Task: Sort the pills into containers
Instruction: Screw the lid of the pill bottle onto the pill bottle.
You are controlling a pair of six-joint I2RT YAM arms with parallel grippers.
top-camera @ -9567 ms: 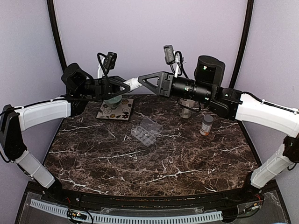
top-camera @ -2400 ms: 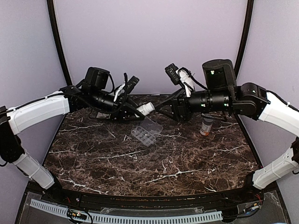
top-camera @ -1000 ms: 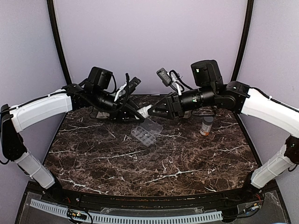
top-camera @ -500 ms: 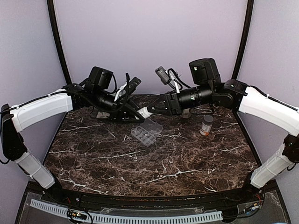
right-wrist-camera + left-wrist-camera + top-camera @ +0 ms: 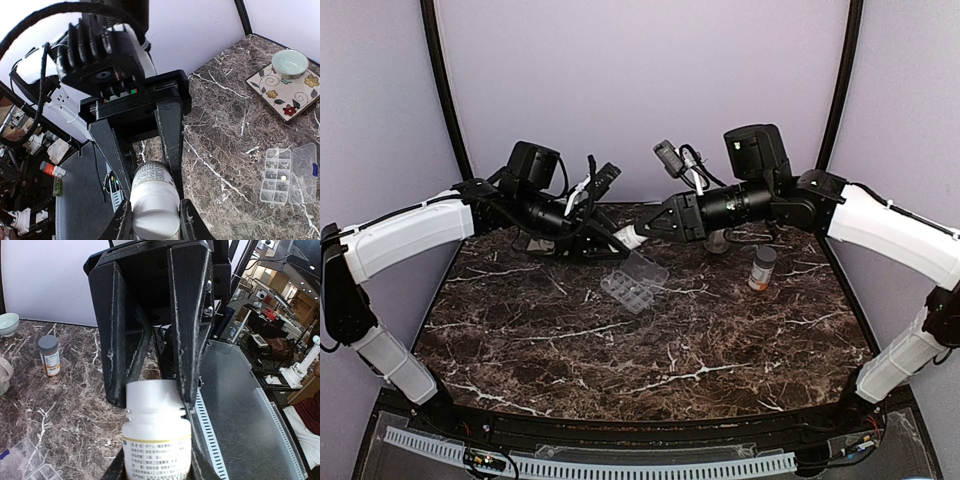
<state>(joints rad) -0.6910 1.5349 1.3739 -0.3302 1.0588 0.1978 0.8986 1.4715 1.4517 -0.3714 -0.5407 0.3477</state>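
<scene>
A small white bottle hangs on its side above the back of the table. My left gripper is shut on its labelled body. My right gripper is shut on its white cap, with a finger on either side. The two grippers meet nose to nose. The containers, a clear pill organizer with its lid open, lie on the marble just below; a pale dot shows in one cell. No other pills can be made out.
An orange bottle with a grey cap stands at the right. A clear cup sits behind my right arm. A pale green bowl rests on a patterned tile at the back left.
My right gripper has slid left onto the bottle's cap and closed on it. The left gripper has lowered the bottle and moved it slightly right.
</scene>
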